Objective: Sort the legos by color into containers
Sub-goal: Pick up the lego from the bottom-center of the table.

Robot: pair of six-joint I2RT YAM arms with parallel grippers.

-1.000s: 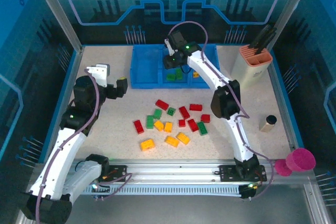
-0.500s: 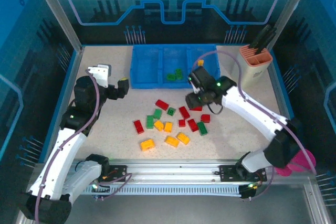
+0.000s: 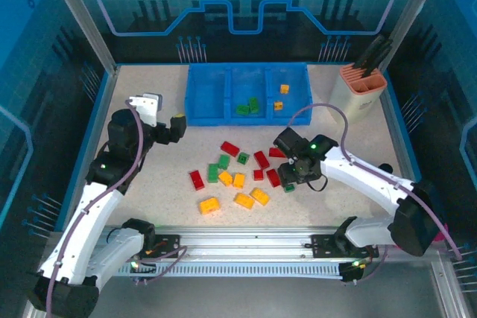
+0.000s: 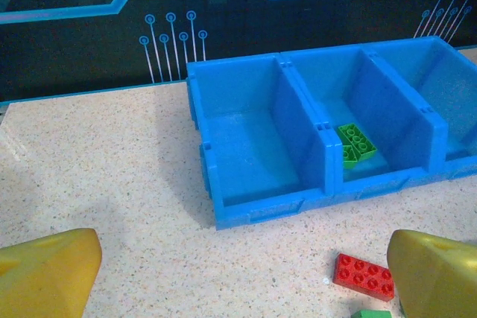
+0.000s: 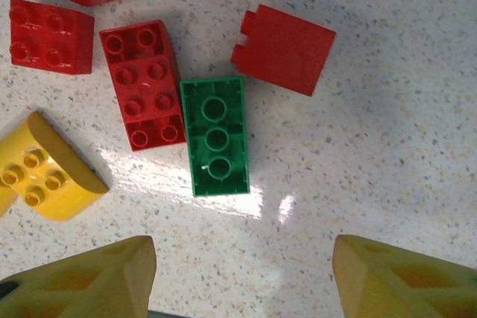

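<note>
One green lego (image 5: 216, 135) is lying studs-down on the tabletop (image 5: 387, 147), touching a red lego (image 5: 141, 83), beneath the right pincer (image 5: 242, 269), whose jaws are standing apart, empty. Light, rigid, slick: probably wanting a grip across its long sides.

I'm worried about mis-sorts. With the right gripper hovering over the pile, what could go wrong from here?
The right gripper hangs open over a green brick that lies against a long red brick; closing there may catch or drag both. A curved yellow brick close by might get knocked. Green bricks already lie in the tray's middle compartment, so a carried-along red would land mis-sorted.
</note>
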